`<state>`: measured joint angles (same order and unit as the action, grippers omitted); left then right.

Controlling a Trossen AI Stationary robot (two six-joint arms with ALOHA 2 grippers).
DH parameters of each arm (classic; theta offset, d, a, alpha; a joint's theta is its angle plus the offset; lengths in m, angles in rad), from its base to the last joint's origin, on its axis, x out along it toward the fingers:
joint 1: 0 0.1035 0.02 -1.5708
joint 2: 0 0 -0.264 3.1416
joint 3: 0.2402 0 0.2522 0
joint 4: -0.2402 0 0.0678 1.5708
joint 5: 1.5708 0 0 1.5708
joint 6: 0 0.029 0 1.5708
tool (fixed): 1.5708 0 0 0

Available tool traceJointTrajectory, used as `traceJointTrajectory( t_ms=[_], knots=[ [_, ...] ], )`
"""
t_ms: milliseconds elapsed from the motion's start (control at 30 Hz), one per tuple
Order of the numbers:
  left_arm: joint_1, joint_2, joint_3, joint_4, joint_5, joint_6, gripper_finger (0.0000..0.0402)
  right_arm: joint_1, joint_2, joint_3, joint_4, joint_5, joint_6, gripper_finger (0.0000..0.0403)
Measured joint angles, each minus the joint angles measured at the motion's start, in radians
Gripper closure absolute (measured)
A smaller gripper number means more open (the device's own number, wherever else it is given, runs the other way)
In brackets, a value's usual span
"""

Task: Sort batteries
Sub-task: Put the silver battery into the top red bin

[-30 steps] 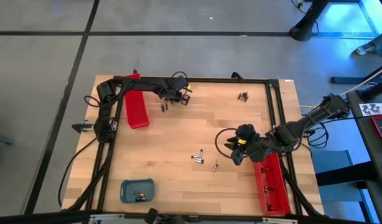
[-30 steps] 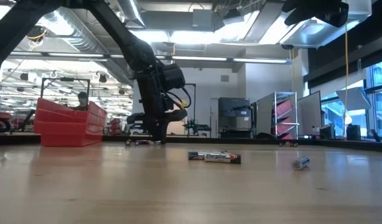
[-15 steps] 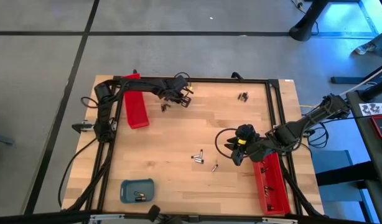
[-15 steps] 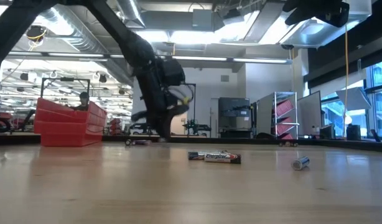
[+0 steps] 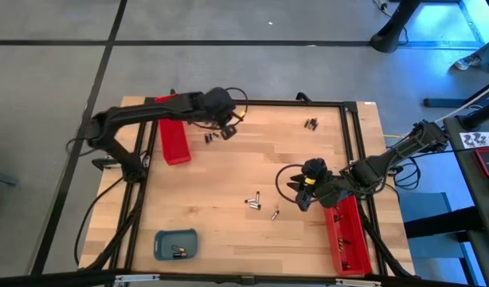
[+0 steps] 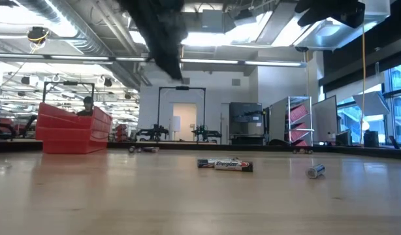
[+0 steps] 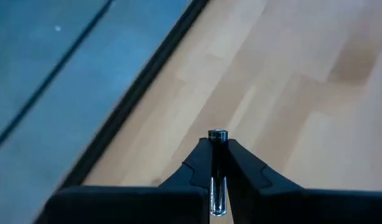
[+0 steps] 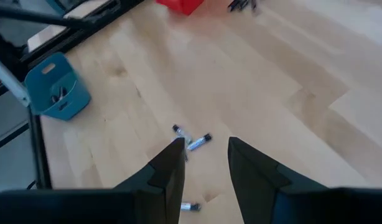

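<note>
My left gripper (image 5: 228,129) hangs above the table's far left part, shut on one silvery battery (image 7: 217,163). A few batteries (image 5: 210,137) lie on the wood just beside and below it. More batteries lie mid-table (image 5: 253,201) (image 6: 225,164), and a small group (image 5: 311,123) lies at the far right. My right gripper (image 5: 302,195) hovers at the right, open, with nothing between its fingers (image 8: 172,163); the mid-table batteries (image 8: 197,140) lie on the wood beyond them. My left gripper pinches the battery between its two fingers (image 7: 200,163). The battery lies along the fingers, and its capped end (image 7: 217,134) sticks out just past the fingertips. The fingers slant downward, and the battery is lifted clear of the table.
A red tray (image 5: 174,135) lies by the far left edge and another (image 5: 348,235) along the right edge. A blue-grey tray (image 5: 176,243) holding batteries sits at the near left. A black frame (image 5: 292,102) borders the table.
My left gripper has risen from the table by the far-left batteries, carrying one battery up with it, and has tilted from about straight down to a slant. In the low view it has climbed to the picture's upper part. My right arm has kept still.
</note>
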<state>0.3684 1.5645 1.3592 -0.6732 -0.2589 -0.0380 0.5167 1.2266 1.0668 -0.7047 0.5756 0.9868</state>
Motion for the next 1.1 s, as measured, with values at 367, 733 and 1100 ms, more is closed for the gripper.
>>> traceJointTrajectory(
  t_ms=[367,733,1100],
  knots=[
    [-0.054,-0.194,0.063,-0.529,-0.11,-0.087,0.0388,0.0,0.0,0.0,-0.001,0.105,-0.028,0.0279],
    [0.137,-0.333,-0.33,-0.536,-0.068,0.04,0.0388,0.0,0.0,0.0,0.0,0.08,-0.026,0.0279],
    [0.278,-0.358,-0.548,-0.312,0.01,0.211,0.0389,0.0,0.0,0.0,0.008,0.06,-0.024,0.0279]
  ],
)
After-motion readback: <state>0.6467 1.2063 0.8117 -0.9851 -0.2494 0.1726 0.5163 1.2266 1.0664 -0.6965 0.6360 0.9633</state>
